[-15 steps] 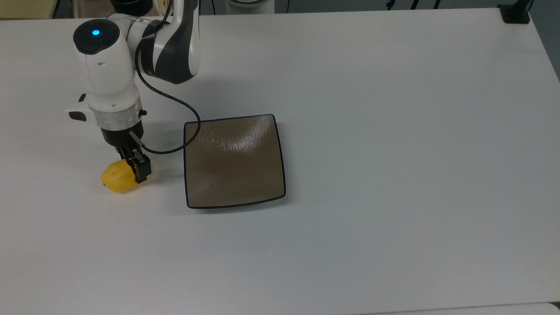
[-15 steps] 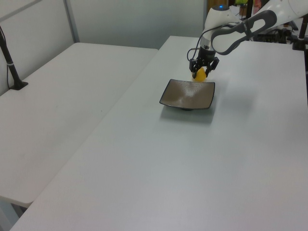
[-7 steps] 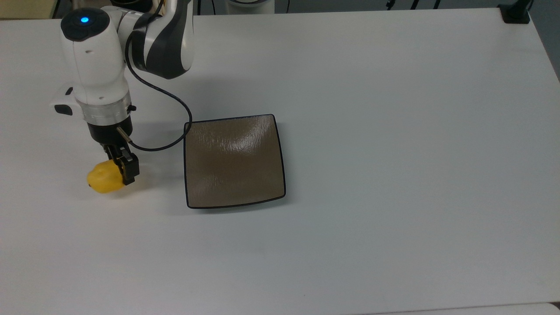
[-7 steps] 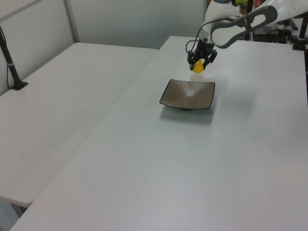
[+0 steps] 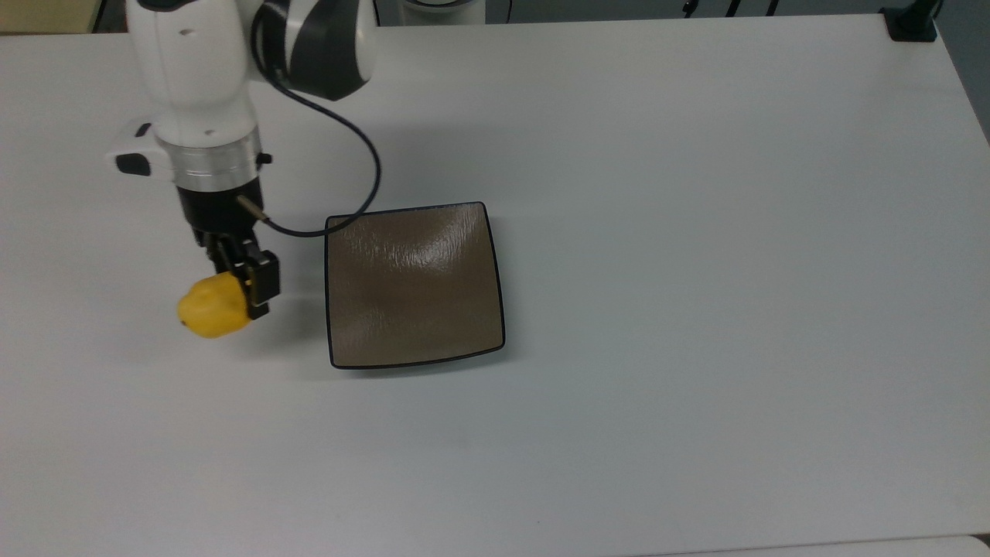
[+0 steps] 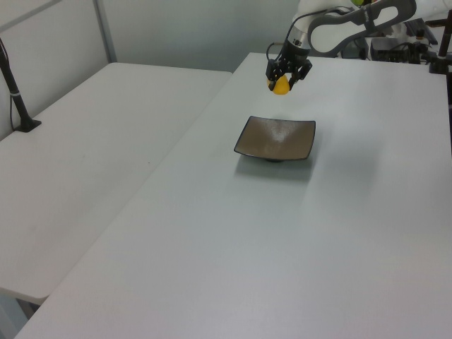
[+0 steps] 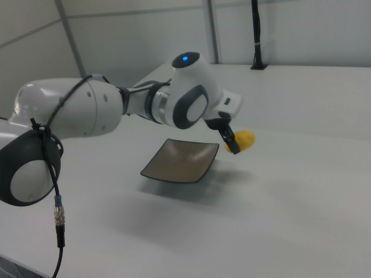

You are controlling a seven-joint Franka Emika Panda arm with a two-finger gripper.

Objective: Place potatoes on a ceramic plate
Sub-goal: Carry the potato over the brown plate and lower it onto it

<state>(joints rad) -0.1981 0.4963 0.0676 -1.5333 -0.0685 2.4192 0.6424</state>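
The potato (image 5: 212, 316) is bright, even yellow, with a small dark spot at its tip. The plate (image 5: 414, 283) is glossy brown-taupe, streaked with fine pale lines, edged by a thin dark rim, and carries a whitish glare patch near its upper part in the top view. The gripper (image 5: 246, 288) is black, below a silver ring on the white arm (image 5: 193, 70), which has dark grey-black joint panels and, in the right view, a blue light on top. A black cable (image 5: 352, 178) loops beside it. The table (image 5: 696, 232) is plain white
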